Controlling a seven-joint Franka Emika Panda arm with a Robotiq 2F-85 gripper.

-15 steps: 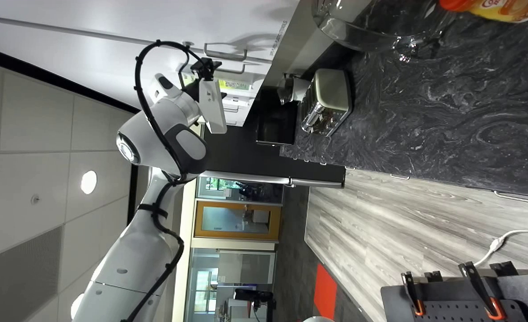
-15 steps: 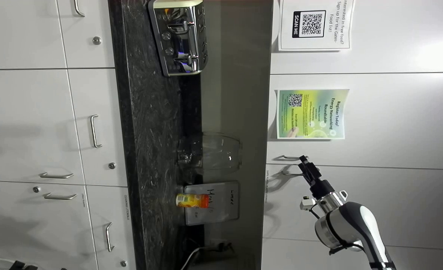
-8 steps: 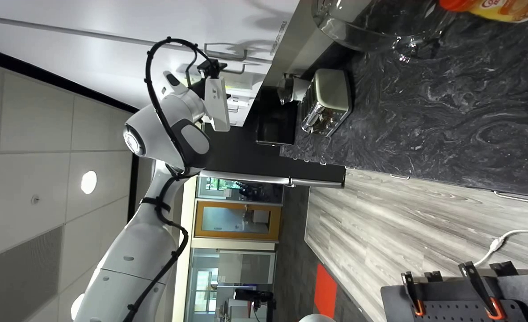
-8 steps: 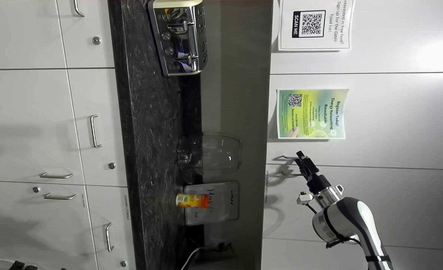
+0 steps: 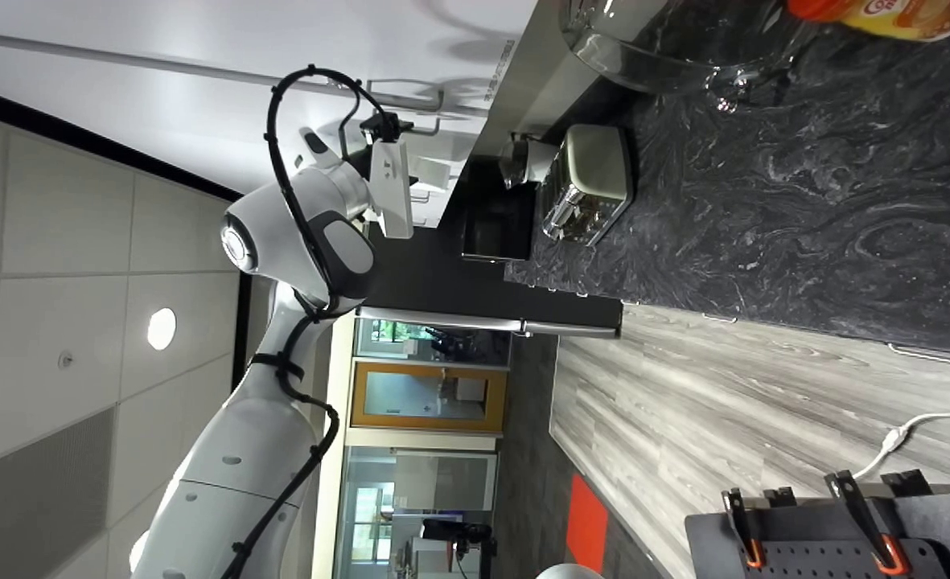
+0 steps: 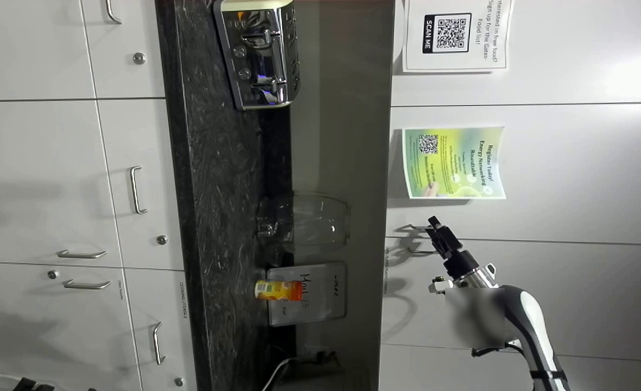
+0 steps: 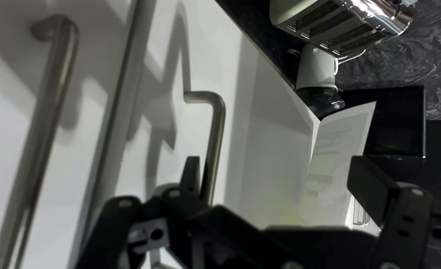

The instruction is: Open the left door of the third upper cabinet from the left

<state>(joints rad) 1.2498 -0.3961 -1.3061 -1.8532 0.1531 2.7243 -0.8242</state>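
Note:
The left door point(image 6: 570, 174) of the third upper cabinet point(image 6: 559, 304) is a flat white panel, shut, with a paper poster point(image 6: 454, 163) on it. Its metal bar handle point(image 7: 214, 142) also shows in both exterior views point(image 5: 425, 129) point(image 6: 420, 227). My gripper point(image 7: 280, 175) is open. In the wrist view the handle stands between the fingers, close beside the left finger point(image 7: 192, 173). The right finger point(image 7: 371, 186) is farther off, in front of the poster. Whether a finger touches the handle cannot be told. The cabinet's inside is hidden.
The neighbouring right door's handle point(image 7: 37, 149) is close by, on the left in the wrist view. The poster point(image 7: 339, 149) curls out from the door. A toaster point(image 6: 266, 60), a glass container point(image 6: 320, 222) and a yellow bottle point(image 6: 277, 290) stand on the dark counter point(image 6: 217, 179).
My gripper has moved a little toward the left door's handle, mostly in the first half second. The poster has shifted and its lower corner has lifted from the door.

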